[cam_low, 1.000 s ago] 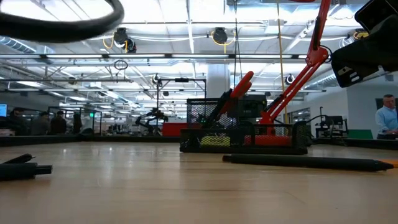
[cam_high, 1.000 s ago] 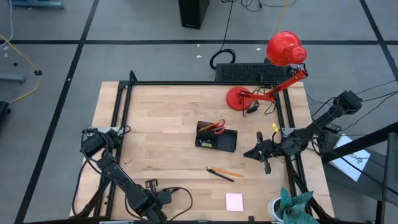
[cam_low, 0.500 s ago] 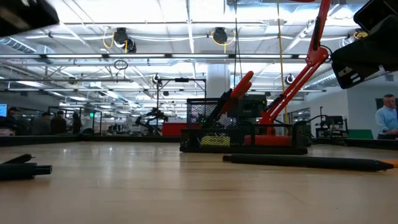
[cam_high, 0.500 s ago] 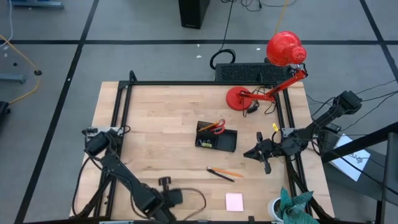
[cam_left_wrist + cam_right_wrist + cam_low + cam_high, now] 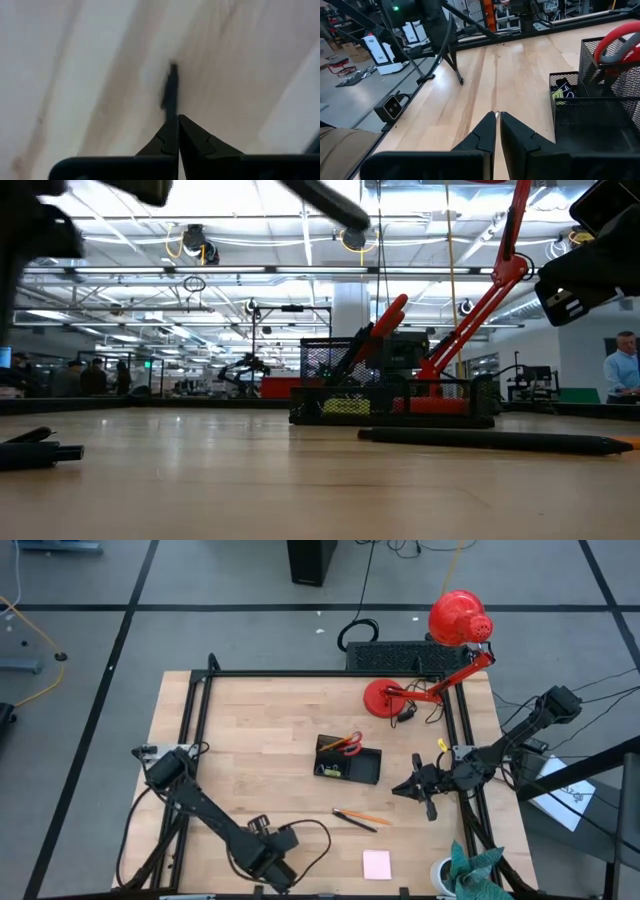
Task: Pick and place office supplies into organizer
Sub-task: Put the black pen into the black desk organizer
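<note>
The black mesh organizer [image 5: 350, 761] stands mid-table with the red-handled scissors [image 5: 346, 743] upright in its taller section and a small yellow-green piece [image 5: 559, 93] in a low one. A black pen [image 5: 355, 821] and an orange pencil [image 5: 368, 816] lie crossed in front of it. The pink sticky-note pad [image 5: 377, 864] lies by the near edge. My left gripper [image 5: 272, 862] hangs shut over the near edge, pointing down. My right gripper [image 5: 415, 785] waits shut at the organizer's right, held level. My left gripper [image 5: 178, 117] has its fingertips together. A thin dark blurred streak [image 5: 171, 90] runs on from the tips over the wood. I cannot tell whether this is a thing it holds or something on the table.
A red desk lamp [image 5: 455, 625] stands at the far right, its base [image 5: 385, 698] on the table. A black slab [image 5: 395, 657] lies behind it. A small black thing [image 5: 40, 450] lies on the wood at the low view's left. A black frame [image 5: 200, 710] edges the table.
My left gripper has gone along the near edge toward the table's right edge and has risen a little, staying shut. In the low view parts of its arm sweep across the top. The supplies and the organizer lie as before.
</note>
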Available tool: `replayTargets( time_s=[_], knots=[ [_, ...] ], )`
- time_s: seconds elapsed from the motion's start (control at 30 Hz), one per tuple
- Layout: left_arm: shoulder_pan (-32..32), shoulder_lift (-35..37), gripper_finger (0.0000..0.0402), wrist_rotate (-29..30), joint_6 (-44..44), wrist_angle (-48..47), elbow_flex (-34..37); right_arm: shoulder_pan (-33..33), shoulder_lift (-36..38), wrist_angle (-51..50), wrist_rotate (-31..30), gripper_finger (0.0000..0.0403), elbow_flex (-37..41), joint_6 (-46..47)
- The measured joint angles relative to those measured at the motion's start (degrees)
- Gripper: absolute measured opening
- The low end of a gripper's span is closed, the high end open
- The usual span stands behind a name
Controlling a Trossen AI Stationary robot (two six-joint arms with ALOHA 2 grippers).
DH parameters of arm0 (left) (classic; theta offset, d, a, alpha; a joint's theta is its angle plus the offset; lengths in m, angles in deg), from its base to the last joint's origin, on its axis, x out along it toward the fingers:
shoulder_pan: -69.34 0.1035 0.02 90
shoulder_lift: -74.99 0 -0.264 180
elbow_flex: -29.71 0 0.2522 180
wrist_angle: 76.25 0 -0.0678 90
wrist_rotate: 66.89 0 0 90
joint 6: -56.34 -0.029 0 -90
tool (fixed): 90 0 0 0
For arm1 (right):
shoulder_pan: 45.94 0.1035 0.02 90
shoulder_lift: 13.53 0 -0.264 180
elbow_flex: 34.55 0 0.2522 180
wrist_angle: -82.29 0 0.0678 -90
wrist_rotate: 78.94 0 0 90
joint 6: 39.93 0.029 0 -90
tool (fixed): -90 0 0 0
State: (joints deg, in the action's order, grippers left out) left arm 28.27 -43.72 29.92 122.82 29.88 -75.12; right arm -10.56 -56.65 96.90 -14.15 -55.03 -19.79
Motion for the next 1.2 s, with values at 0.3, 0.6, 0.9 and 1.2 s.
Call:
replayTargets(
  time_s=[0.3,0.6,0.9,1.2],
  knots=[
    [-0.03,-1.1,0.009,-1.58,-0.16,0.3,-0.13,-0.02,0.0,0.09,-0.08,0.0018,0.0,-0.94],
    [1.8,-1.1,0.02,-1.03,-2.08,0.27,-0.13,-0.02,0.0,0.12,-0.15,0.0018,0.0,-1.09],
    [2.31,-0.4,0.0203,-2.2,-1.33,9.92,9.54,-0.02,0.0,0.12,-0.21,0.0018,0.0,-1.14],
    [1.86,0.36,0.0158,-0.74,-2.42,18.5,16.87,-0.02,0.01,0.12,-0.35,0.0018,0.0,-1.33]
  ],
)
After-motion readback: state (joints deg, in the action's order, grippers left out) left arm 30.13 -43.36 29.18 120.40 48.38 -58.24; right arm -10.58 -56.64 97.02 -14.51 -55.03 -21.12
